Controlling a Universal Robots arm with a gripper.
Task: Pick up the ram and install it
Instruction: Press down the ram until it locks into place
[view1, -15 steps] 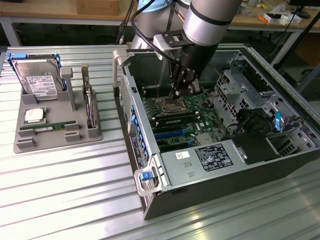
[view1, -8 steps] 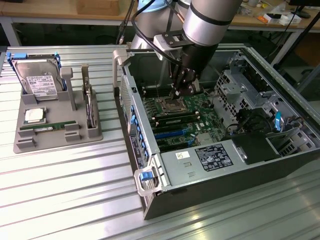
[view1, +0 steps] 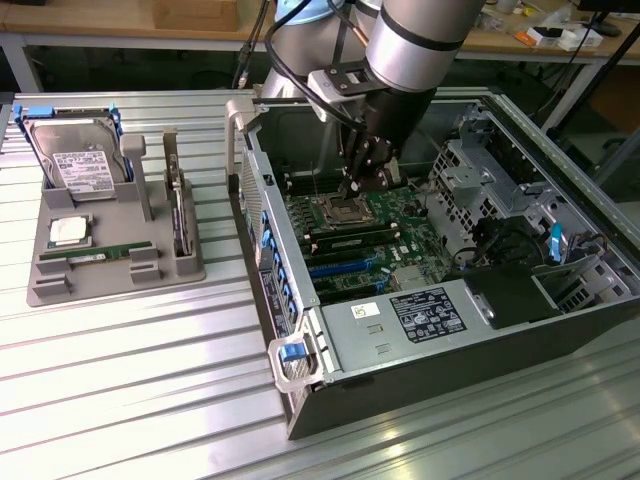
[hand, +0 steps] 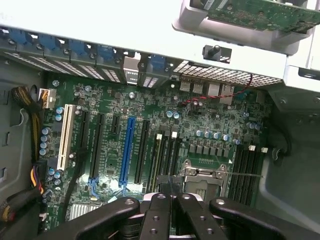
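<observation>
The ram (view1: 100, 255), a narrow green stick with a white sticker, lies flat in the grey tray (view1: 45, 285) at the exterior view's left, outside the computer case. My gripper (view1: 352, 185) hangs inside the open case (view1: 420, 375), low over the motherboard (view1: 375, 215) next to the processor socket (view1: 335, 210). In the wrist view its black fingers (hand: 155, 212) meet, shut, with nothing between them, above the socket (hand: 202, 175) and the black memory slots (hand: 165, 155). The ram is far from the gripper.
On the tray a silver hard drive (view1: 80, 155) stands at the back, a square processor chip (view1: 68, 230) lies flat, and a second board (view1: 178, 215) stands upright in a slot. The case walls and drive cage (view1: 480, 175) ring the motherboard.
</observation>
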